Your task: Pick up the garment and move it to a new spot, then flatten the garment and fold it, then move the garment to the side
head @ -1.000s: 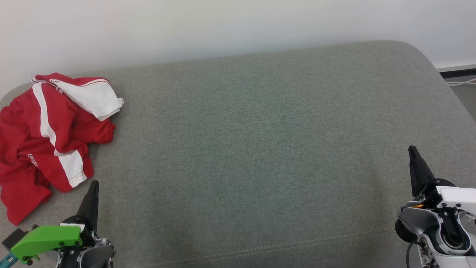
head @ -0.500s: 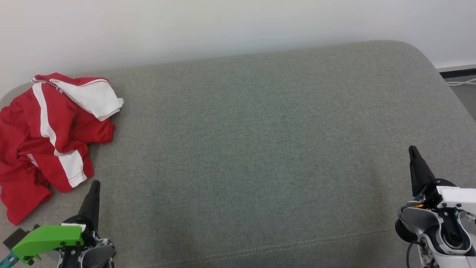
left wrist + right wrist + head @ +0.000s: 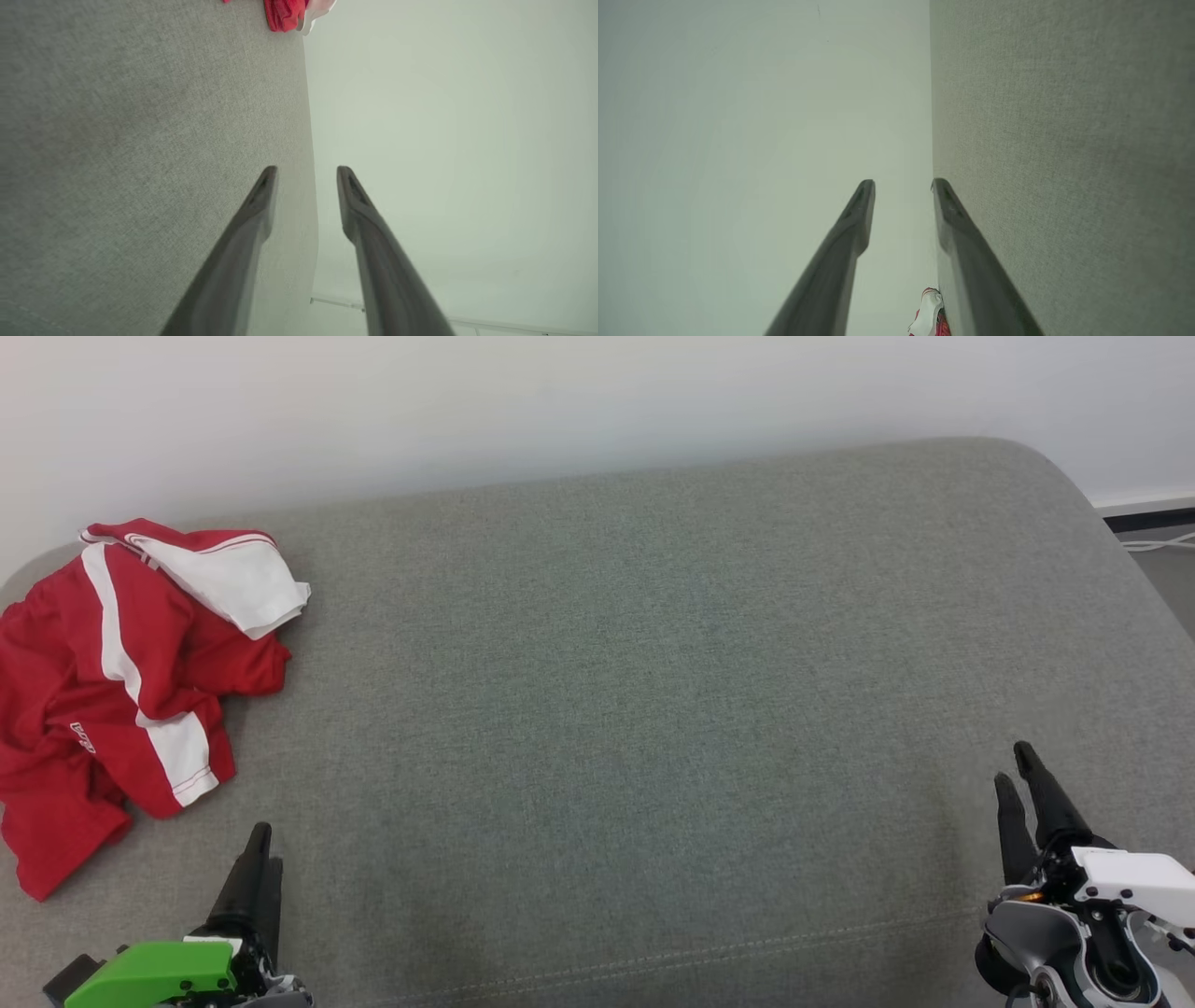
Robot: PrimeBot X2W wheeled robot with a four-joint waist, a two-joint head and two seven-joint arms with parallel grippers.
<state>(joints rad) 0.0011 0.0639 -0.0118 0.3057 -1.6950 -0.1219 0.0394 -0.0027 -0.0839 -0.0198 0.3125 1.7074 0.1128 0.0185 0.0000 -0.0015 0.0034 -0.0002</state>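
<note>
The grey cushion (image 3: 653,663) offers open passage across its middle and right, from near edge to far. A crumpled red-and-white garment (image 3: 112,691) blocks the left side. A pale wall (image 3: 560,401) bounds the far edge.

The left gripper (image 3: 306,175) is seen with its two dark fingers (image 3: 259,205) parted, a gap left between them. The grey cushion (image 3: 140,140) is spread across the left side, a pale wall (image 3: 444,140) across the right. The garment (image 3: 285,11) (red, with a white edge) is glimpsed at the top edge.
</note>
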